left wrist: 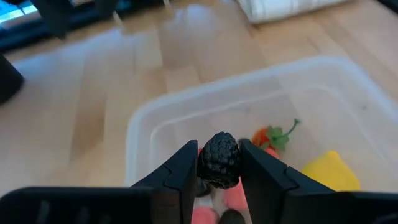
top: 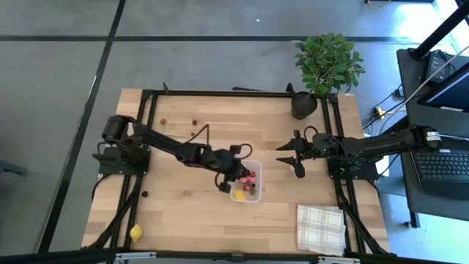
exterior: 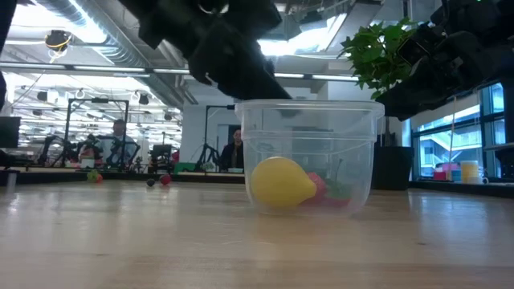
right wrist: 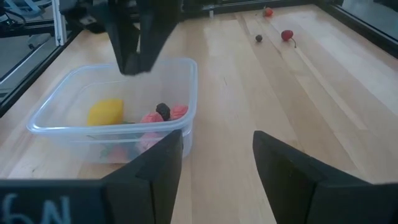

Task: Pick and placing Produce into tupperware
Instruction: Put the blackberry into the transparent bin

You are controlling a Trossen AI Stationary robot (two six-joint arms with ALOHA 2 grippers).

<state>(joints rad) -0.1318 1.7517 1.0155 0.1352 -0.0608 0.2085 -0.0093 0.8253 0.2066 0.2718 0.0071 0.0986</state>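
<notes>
The clear tupperware stands at the table's middle and holds a yellow lemon piece, a red berry with green leaves and pink pieces. My left gripper hangs over the tub's left end, shut on a dark bumpy berry. My right gripper waits open to the right of the tub, nothing between its fingers. Loose produce lies on the table: two small red bits at the far left, a dark bit and a yellow piece near the front left. My left gripper pinches the dark berry between its two fingers, one finger on each of the berry's sides. The fingers come slanting down from the table's left. The berry hangs clear, above the tub's inside.
A white checked cloth lies at the front right. A black plant pot with a green plant stands at the far right corner. Bare wood lies between the tub and my right gripper.
</notes>
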